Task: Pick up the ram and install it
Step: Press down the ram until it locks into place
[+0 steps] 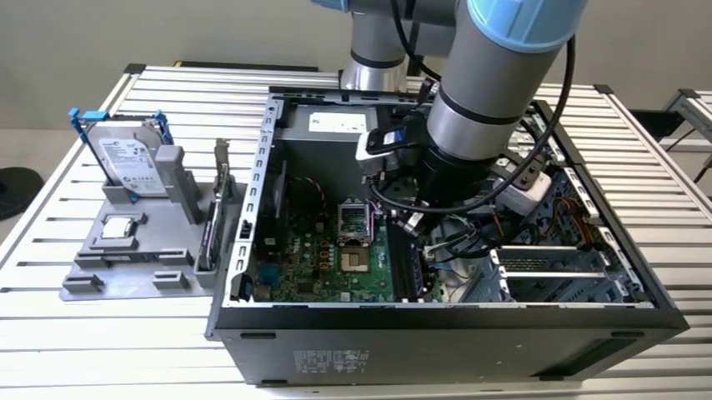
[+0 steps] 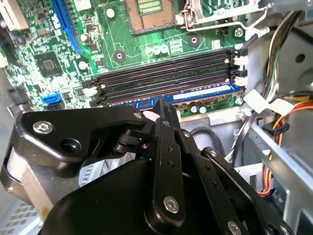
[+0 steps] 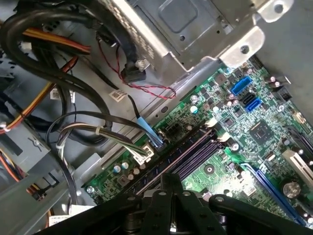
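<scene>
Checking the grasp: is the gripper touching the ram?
Cannot tell. In the second wrist view the gripper overlaps the blue ram along the motherboard slots, but its own tip hides where they meet.

Grey-and-light-blue jointed robot arm reaches steeply downward, wrist vertical. Black linkage-fingered gripper points down; in the second wrist view its fingers sit pressed close together.

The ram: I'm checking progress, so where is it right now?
In the second wrist view the ram runs alongside the black memory slots, on their side nearest the motherboard edge, with the gripper right at it.
</scene>
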Motion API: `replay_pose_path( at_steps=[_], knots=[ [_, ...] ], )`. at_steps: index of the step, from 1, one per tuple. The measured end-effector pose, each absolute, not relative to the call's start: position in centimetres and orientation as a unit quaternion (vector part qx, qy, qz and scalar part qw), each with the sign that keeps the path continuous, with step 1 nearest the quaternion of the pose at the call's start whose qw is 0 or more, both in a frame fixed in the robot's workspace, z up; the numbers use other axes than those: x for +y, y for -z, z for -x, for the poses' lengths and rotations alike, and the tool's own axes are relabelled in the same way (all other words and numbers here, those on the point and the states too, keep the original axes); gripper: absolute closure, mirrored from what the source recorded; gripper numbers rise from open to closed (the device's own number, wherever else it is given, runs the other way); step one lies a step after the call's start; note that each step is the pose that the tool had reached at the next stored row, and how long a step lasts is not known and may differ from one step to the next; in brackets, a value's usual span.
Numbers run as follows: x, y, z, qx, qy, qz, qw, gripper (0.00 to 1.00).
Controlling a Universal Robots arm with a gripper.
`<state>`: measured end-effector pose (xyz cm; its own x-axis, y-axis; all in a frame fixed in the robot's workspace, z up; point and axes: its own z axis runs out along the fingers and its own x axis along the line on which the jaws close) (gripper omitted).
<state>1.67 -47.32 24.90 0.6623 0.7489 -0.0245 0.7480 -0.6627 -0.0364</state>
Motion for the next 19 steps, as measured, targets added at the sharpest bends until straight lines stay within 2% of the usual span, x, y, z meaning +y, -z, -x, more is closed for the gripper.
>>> replay_pose_path(
  at_steps=[19],
  knots=[
    [-47.17, -24.91, -1.67, -0.526, -0.020, 0.850, 0.009, 1.00]
  ],
)
